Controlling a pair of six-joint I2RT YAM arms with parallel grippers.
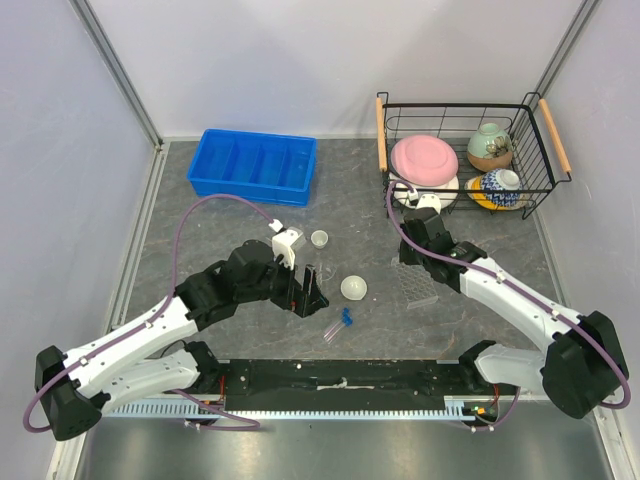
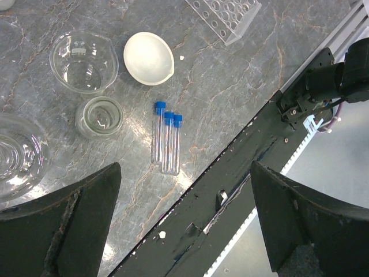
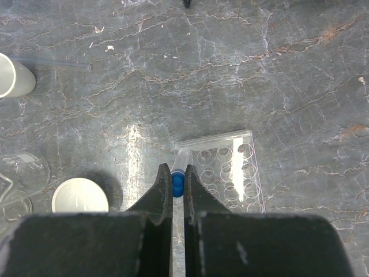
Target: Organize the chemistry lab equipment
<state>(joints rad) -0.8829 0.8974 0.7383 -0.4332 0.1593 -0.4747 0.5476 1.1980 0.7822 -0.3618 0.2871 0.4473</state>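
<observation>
My right gripper (image 3: pixel 178 173) is shut on a blue-capped clear tube (image 3: pixel 179 171), holding it upright over the far left corner of the clear plastic rack (image 3: pixel 230 167). From above, this gripper (image 1: pixel 414 262) hangs just behind the rack (image 1: pixel 421 286). My left gripper (image 2: pixel 184 216) is open and empty, hovering over the table. Three blue-capped tubes (image 2: pixel 166 138) lie side by side ahead of it. Beyond them are a white round dish (image 2: pixel 149 57), two clear beakers (image 2: pixel 83 60) (image 2: pixel 99 117) and a larger glass vessel (image 2: pixel 17 153).
A blue divided bin (image 1: pixel 255 165) sits at the back left. A wire basket (image 1: pixel 540 110) at the back right holds a pink plate (image 1: pixel 424 158) and patterned bowls (image 1: pixel 490 146). A small pale cup (image 1: pixel 319 238) stands mid-table. The black rail (image 1: pixel 340 375) runs along the front.
</observation>
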